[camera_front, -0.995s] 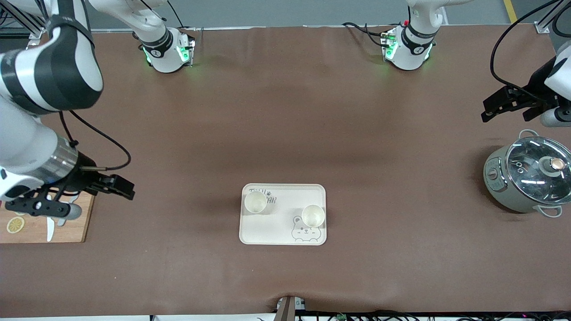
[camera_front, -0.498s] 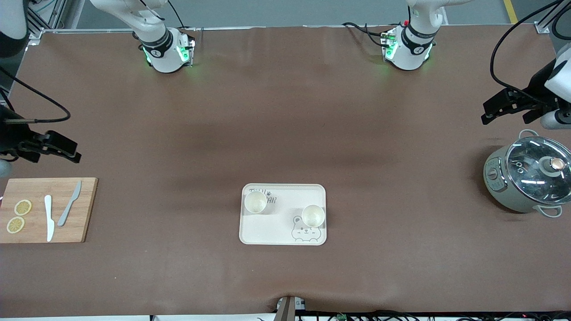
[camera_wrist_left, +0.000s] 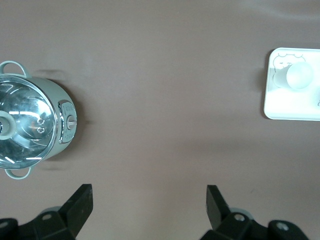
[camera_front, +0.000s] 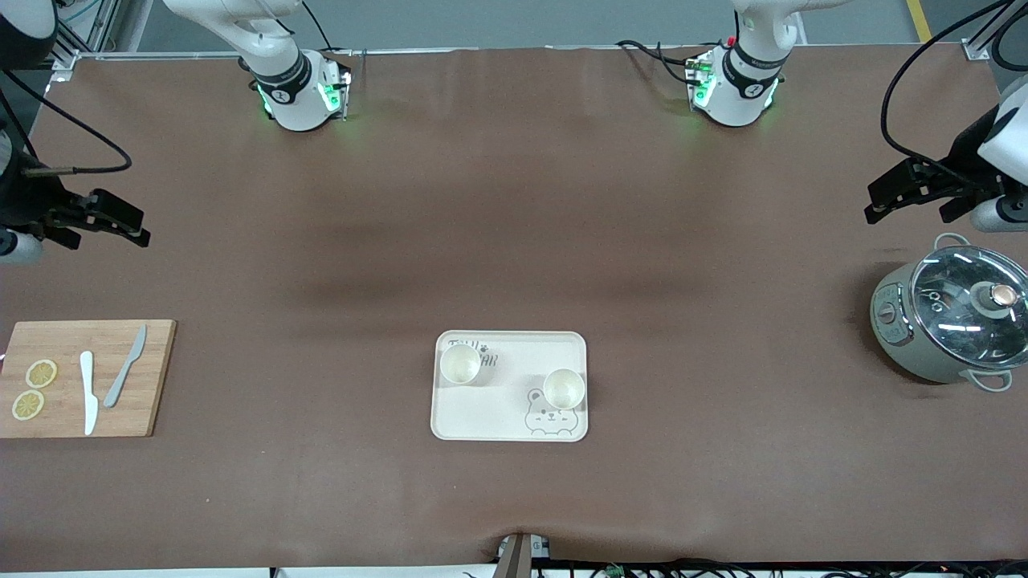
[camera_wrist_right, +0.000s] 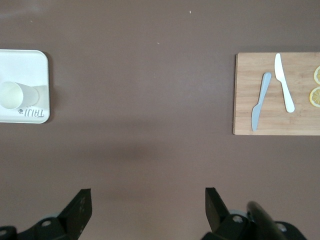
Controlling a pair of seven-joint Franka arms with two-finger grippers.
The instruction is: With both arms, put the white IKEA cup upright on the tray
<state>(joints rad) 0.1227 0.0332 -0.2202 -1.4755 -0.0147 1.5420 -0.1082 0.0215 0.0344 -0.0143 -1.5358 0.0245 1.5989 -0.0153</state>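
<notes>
The cream tray with the bear drawing lies on the brown table near the front camera. Two white cups stand upright on it: one at its corner toward the right arm's end, one above the bear face. The tray and one cup also show in the left wrist view and in the right wrist view. My right gripper is open and empty, high over bare table at the right arm's end. My left gripper is open and empty, over bare table at the left arm's end.
A wooden cutting board with two knives and two lemon slices lies at the right arm's end. A grey-green pot with a glass lid stands at the left arm's end, below the left gripper in the front view.
My right arm has swung up and away from over the cutting board toward its own end of the table. The left gripper has barely moved. The cups and tray have not moved.
</notes>
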